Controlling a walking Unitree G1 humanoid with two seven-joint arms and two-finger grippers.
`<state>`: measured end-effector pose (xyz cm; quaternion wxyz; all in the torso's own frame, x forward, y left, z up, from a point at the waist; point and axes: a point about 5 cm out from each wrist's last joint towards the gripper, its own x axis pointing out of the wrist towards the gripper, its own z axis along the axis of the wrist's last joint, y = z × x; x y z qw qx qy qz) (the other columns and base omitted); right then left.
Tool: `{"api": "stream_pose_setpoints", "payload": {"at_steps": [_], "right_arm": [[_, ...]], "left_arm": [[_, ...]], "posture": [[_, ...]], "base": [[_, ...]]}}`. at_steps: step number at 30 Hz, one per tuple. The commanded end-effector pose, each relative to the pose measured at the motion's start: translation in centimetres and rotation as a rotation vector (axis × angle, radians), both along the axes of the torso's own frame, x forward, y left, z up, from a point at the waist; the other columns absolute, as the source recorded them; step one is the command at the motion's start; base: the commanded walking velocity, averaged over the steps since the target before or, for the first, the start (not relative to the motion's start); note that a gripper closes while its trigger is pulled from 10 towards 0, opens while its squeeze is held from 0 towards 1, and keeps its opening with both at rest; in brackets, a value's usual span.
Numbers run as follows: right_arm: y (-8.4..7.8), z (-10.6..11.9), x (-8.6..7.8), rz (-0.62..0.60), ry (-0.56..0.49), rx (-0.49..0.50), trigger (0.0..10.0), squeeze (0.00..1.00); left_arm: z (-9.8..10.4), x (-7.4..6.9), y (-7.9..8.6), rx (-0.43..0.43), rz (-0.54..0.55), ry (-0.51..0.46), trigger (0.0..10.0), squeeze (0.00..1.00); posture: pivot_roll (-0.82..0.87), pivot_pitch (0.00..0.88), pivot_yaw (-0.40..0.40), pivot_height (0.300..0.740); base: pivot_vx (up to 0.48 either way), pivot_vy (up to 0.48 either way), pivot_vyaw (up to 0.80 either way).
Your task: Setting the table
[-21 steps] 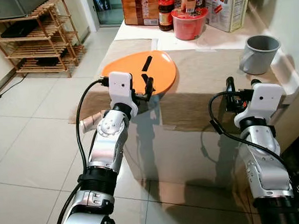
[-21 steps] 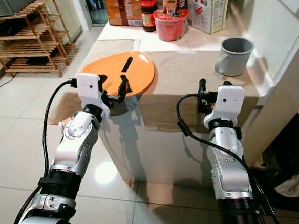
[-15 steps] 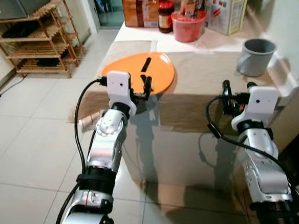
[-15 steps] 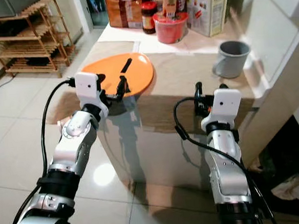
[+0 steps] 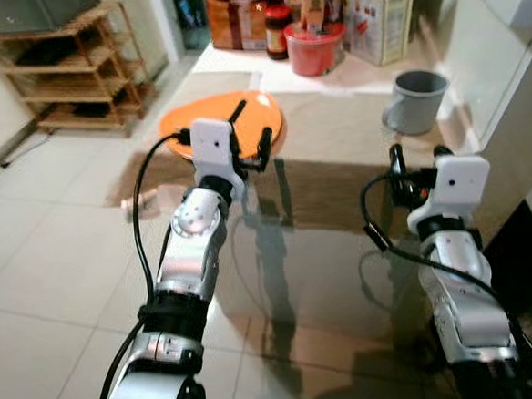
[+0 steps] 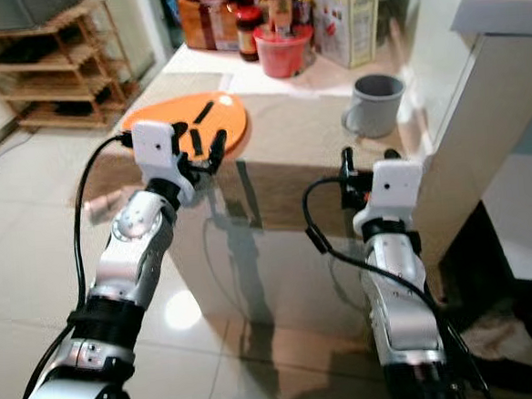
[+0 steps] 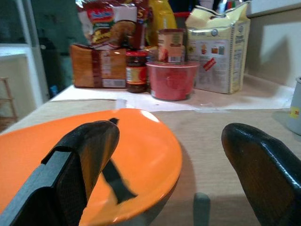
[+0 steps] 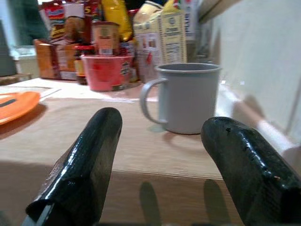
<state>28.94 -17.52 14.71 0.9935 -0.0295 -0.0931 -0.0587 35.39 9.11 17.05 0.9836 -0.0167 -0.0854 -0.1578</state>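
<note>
An orange plate [image 5: 208,123] lies at the near left of the table [image 5: 335,144], which is covered with a brown cloth. My left gripper [image 5: 251,138] hovers open at the plate's near rim; in the left wrist view its fingers [image 7: 80,160] straddle the plate's right rim. A grey mug [image 5: 414,100] stands at the table's right side. My right gripper [image 5: 416,157] is open at the table's front edge, short of the mug [image 8: 186,96], with nothing between its fingers [image 8: 89,160].
A red tub [image 5: 315,48], jars, snack packs and a carton [image 5: 383,13] crowd the back of the table. A white wall [image 6: 477,84] borders the table's right side. A wooden rack [image 5: 65,72] stands at the back left on the tiled floor.
The whole picture has shifted, so the camera moved. Both grippers now sit higher against the table, with the right one above the tabletop. Both stay open.
</note>
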Motion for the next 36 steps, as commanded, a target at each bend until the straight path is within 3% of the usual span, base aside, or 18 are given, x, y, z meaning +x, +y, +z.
{"api": "stream_pose_setpoints", "payload": {"at_steps": [1, 10, 36], "right_arm": [[0.24, 0.3, 0.1, 0.009, -0.015, 0.002, 10.0, 0.0], [0.24, -0.08, -0.16, 0.011, -0.004, 0.017, 10.0, 0.0], [0.24, -0.53, -0.4, 0.02, 0.018, 0.042, 10.0, 0.0]], "left_arm": [[0.11, 0.15, -0.1, 0.021, -0.007, -0.01, 10.0, 0.0], [-0.22, 0.04, -0.08, 0.031, -0.008, 0.002, 10.0, 0.0], [-0.24, 0.29, -0.36, 0.046, -0.012, 0.005, 10.0, 0.0]], "posture": [[0.09, 0.0, 0.044, 0.74], [0.09, 0.0, 0.046, 0.74], [0.06, 0.0, 0.049, 0.74]], "base": [[0.0, 0.0, 0.0], [0.0, 0.0, 0.0], [0.0, 0.0, -0.7]]}}
